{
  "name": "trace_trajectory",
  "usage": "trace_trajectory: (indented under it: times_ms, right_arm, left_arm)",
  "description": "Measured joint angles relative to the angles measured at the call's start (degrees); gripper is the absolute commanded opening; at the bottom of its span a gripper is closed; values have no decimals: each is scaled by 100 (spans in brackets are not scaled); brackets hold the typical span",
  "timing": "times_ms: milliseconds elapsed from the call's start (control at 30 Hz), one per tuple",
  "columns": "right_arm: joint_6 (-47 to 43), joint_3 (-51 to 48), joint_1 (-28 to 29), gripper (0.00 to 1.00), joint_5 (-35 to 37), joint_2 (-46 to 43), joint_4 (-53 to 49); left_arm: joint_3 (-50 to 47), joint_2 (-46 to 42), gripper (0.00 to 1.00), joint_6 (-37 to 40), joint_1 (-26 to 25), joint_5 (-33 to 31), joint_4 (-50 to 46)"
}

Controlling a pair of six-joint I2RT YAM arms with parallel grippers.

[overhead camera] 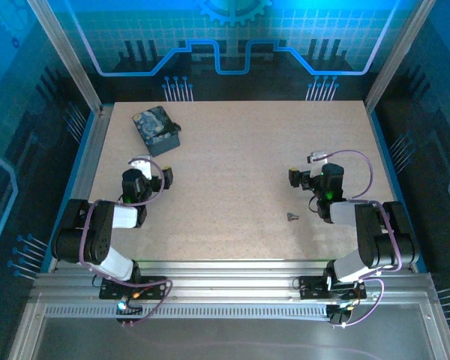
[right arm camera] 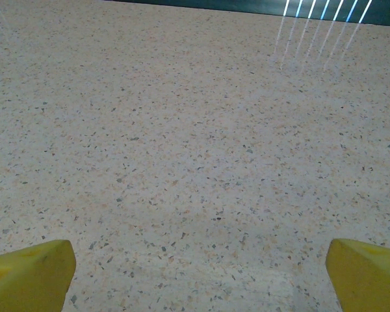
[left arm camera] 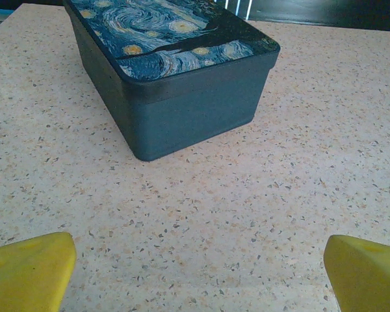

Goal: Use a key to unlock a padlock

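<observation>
From above, the speckled beige surface (overhead camera: 232, 150) carries a dark blue swirl-patterned box (overhead camera: 156, 129) close to its far left corner. A tiny grey metal piece (overhead camera: 292, 217) lies toward the near edge, right of the middle and just beside the right arm. It is too small to tell whether it is the padlock, the key or both together. The left gripper (overhead camera: 150, 169) sits on the near side of the box, apart from it. The right gripper (overhead camera: 306, 174) is over bare surface toward the right edge, a little farther from the near edge than the grey piece and not touching it.

In the left wrist view, the left gripper (left arm camera: 198, 270) has its two yellow fingers (left arm camera: 32, 270) spread wide to the lower corners, with nothing between them. The box (left arm camera: 182, 97) stands ahead on the surface (left arm camera: 279, 214), one corner turned toward the camera, its lid on.

In the right wrist view, the right gripper (right arm camera: 198, 273) likewise has its yellow fingers (right arm camera: 29, 273) wide apart and holds nothing, with speckled surface (right arm camera: 182, 130) running to the far edge.
</observation>
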Motion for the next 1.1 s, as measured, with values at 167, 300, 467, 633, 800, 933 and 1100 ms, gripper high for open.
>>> trace_trajectory:
  times_ms: [167, 300, 467, 633, 800, 933, 1100]
  right_arm:
    - [0, 0, 0, 100, 0, -2, 0]
    - [0, 0, 0, 100, 0, 0, 0]
    - [0, 2, 0, 100, -20, -2, -24]
    - [-17, 417, -13, 98, -125, -90, -841]
    - [-37, 807, -13, 98, -210, -511, -1394]
    - [-31, 846, -11, 98, -306, -1080, -1843]
    - [44, 1357, -7, 96, -352, -1390, -2634]
  left_arm:
    - [0, 0, 99, 0, 0, -2, 0]
    - [0, 0, 99, 0, 0, -2, 0]
    - [0, 0, 99, 0, 0, 0, 0]
    - [0, 0, 99, 0, 0, -2, 0]
    - [2, 0, 99, -15, 59, 127, 0]
    - [446, -341, 99, -72, 109, 31, -1126]
    - [2013, -748, 99, -466, 129, -142, -2739]
